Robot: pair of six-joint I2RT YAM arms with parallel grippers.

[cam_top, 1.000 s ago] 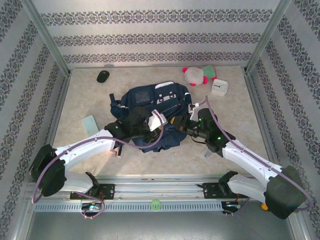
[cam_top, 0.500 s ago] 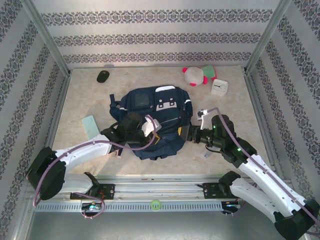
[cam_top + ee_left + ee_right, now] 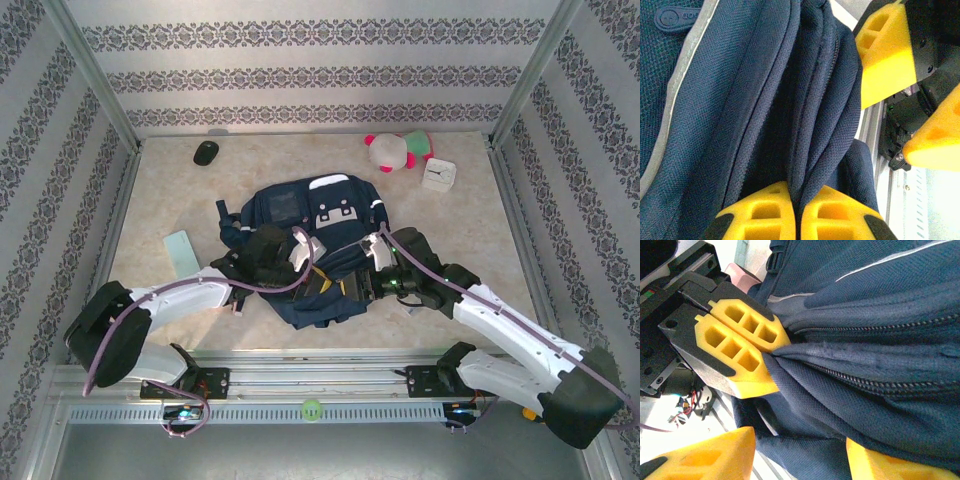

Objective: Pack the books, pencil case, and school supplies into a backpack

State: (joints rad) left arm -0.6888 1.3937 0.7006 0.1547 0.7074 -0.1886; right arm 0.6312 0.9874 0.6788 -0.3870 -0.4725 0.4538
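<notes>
The navy backpack (image 3: 310, 225) with thin white stripes lies mid-table, its opening toward the arms. My left gripper (image 3: 797, 210) is shut on a fold of the backpack's fabric (image 3: 810, 125) by the zip; from above it sits at the near edge (image 3: 322, 278). My right gripper (image 3: 795, 460) stands open just to its right (image 3: 366, 286), its yellow fingers (image 3: 705, 455) wide apart with loose backpack fabric (image 3: 840, 405) lying between them. A flat pale teal square (image 3: 181, 250) lies left of the backpack. A pale pink piece (image 3: 742, 274) peeks out beyond the left gripper. Books and pencil case are out of view.
A black mouse (image 3: 205, 152) lies at the back left. A pink-and-white plush toy (image 3: 395, 150) and a white square clock (image 3: 438, 174) sit at the back right. Patterned walls enclose the table; the metal rail (image 3: 310, 385) runs along the near edge.
My right gripper has opened, swung out to the right, then come back to the backpack's near edge. The left gripper kept its hold and the backpack shifted a little.
</notes>
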